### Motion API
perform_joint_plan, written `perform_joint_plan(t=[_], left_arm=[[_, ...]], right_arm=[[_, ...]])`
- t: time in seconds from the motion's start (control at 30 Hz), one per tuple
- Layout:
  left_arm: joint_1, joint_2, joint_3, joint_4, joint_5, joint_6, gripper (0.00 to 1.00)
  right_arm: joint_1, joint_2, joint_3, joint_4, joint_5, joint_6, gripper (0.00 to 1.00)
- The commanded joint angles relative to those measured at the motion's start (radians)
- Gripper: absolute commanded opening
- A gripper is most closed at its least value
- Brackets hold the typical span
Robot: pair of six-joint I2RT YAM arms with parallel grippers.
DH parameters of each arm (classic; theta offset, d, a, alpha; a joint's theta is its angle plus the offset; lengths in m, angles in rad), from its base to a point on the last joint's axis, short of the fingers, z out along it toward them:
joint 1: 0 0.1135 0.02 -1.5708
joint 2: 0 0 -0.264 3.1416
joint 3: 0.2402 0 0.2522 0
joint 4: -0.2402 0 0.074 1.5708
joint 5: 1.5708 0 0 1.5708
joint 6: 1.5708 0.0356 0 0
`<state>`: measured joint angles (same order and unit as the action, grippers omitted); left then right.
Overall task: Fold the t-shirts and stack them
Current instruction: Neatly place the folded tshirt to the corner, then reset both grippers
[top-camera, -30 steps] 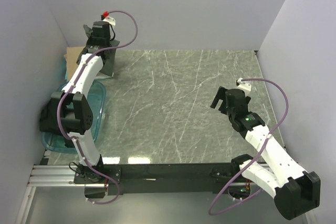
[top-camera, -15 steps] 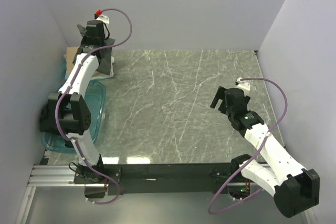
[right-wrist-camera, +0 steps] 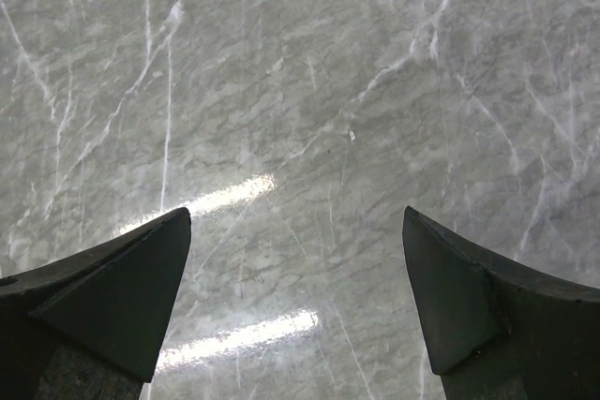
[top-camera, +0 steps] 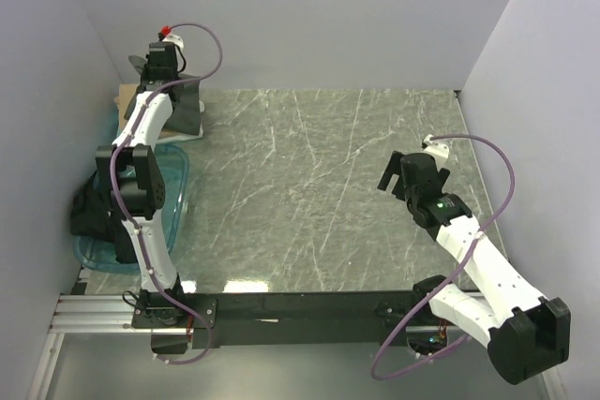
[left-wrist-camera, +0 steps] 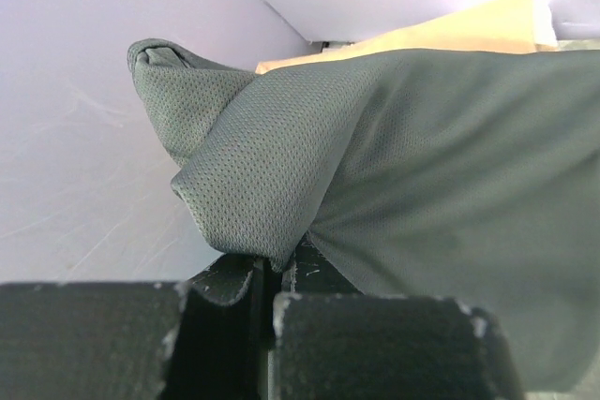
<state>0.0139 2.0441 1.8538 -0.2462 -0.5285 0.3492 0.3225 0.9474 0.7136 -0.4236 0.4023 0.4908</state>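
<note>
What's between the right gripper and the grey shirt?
Nothing but bare marble tabletop, seen in the top view, between right gripper and grey shirt.

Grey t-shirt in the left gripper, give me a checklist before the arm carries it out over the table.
1. Left gripper shut on grey t-shirt: ok.
2. Shirt hanging flat: not ok, it is bunched in folds at the grip.
3. Shirt's lower edge free of teal tub: cannot tell, the arm hides it.
4. Right gripper open and empty: ok.
5. Table beneath right gripper bare: ok.
</note>
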Motion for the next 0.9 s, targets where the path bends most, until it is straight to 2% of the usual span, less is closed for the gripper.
perform_joint_plan(t=[0.0, 0.2, 0.27, 0.3, 0.37, 0.47, 0.63, 0.87], left_arm=[[0.026, 0.019, 0.070, 0.099, -0.018, -0.021, 0.01], [0.052, 0.077, 0.073, 0.154, -0.031, -0.012, 0.01], [0.060, 0.096, 0.074, 0.176, -0.076, -0.010, 0.07], [0.064, 0.108, 0.074, 0.194, -0.085, -0.015, 0.25], [0.075, 0.122, 0.087, 0.202, -0.091, -0.033, 0.48], [0.083, 0.146, 0.125, 0.205, -0.132, -0.052, 0.99], [0.080, 0.137, 0.176, 0.176, -0.156, -0.110, 0.99], [0.038, 0.013, 0.194, 0.004, -0.076, -0.335, 0.99]], right_arm=[[-0.008, 0.011, 0.061, -0.017, 0.049, -0.009, 1.00], [-0.007, 0.028, 0.090, -0.037, 0.061, -0.005, 1.00], [-0.007, 0.036, 0.095, -0.041, 0.067, -0.001, 1.00], [-0.007, 0.037, 0.098, -0.043, 0.072, 0.000, 1.00], [-0.007, 0.048, 0.102, -0.053, 0.087, 0.003, 1.00], [-0.005, 0.057, 0.121, -0.084, 0.102, 0.006, 1.00], [-0.007, 0.028, 0.112, -0.083, 0.107, 0.012, 1.00], [-0.008, -0.035, 0.083, -0.055, 0.073, 0.009, 1.00]])
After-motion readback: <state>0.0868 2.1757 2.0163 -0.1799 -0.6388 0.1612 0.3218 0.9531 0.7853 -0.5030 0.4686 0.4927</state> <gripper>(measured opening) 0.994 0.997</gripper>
